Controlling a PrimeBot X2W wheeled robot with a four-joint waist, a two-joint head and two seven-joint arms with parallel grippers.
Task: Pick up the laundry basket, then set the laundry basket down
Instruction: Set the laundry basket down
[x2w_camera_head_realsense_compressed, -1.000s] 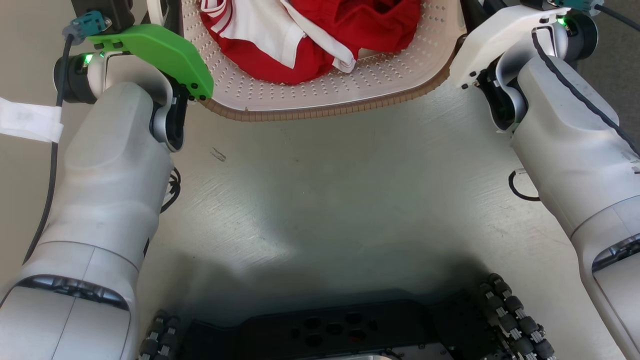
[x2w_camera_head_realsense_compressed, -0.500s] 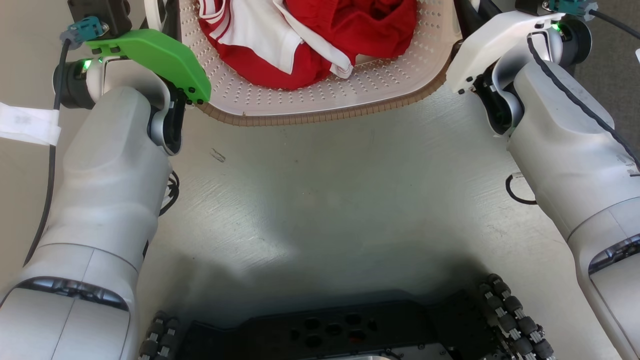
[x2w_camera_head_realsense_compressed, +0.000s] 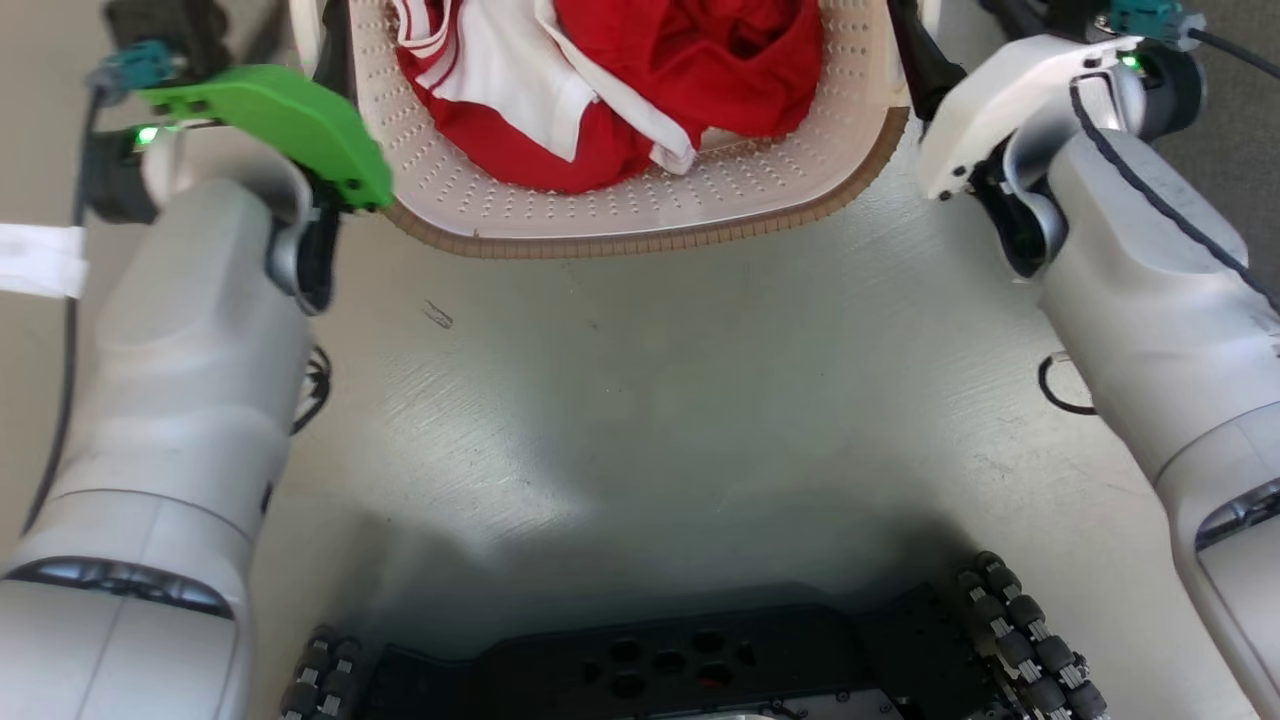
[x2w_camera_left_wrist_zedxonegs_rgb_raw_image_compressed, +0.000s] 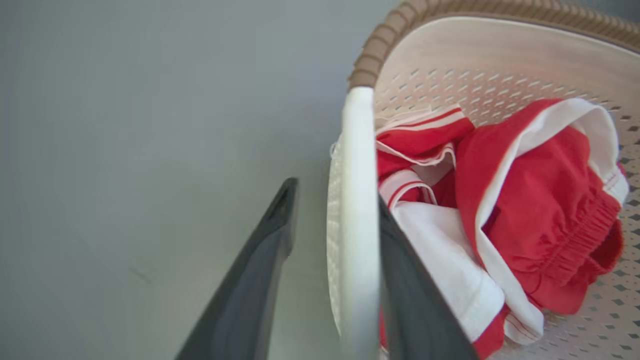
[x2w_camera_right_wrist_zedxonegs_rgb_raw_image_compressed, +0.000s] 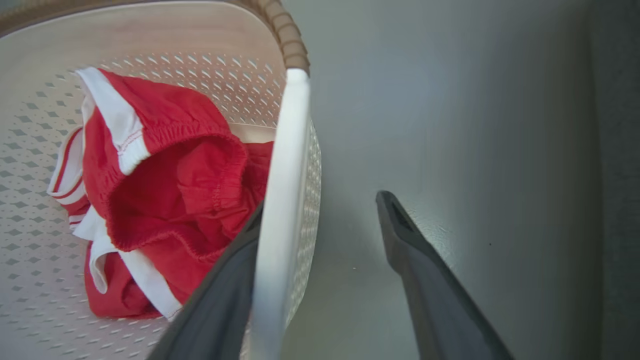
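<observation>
The laundry basket (x2w_camera_head_realsense_compressed: 640, 245), cream and perforated with a brown woven rim, stands on the pale floor at the top of the head view, between my two arms. Red and white clothes (x2w_camera_head_realsense_compressed: 700, 70) lie inside it. My left gripper (x2w_camera_left_wrist_zedxonegs_rgb_raw_image_compressed: 336, 195) straddles the basket's white handle (x2w_camera_left_wrist_zedxonegs_rgb_raw_image_compressed: 352, 200): the inner finger touches it and the outer finger stands a little apart. My right gripper (x2w_camera_right_wrist_zedxonegs_rgb_raw_image_compressed: 322, 202) is open around the other white handle (x2w_camera_right_wrist_zedxonegs_rgb_raw_image_compressed: 282, 200), its inner finger against the handle and its outer finger well away from it.
My wheeled base (x2w_camera_head_realsense_compressed: 1030, 640) fills the bottom of the head view, with bare grey floor (x2w_camera_head_realsense_compressed: 650, 400) between it and the basket. A green wrist cover (x2w_camera_head_realsense_compressed: 270, 115) overlaps the basket's left corner. A darker floor strip (x2w_camera_head_realsense_compressed: 1230, 130) runs along the right.
The basket has sunk away from the camera and looks smaller, its near rim slightly closer to my base. Both wrists have shifted outward from the basket's sides.
</observation>
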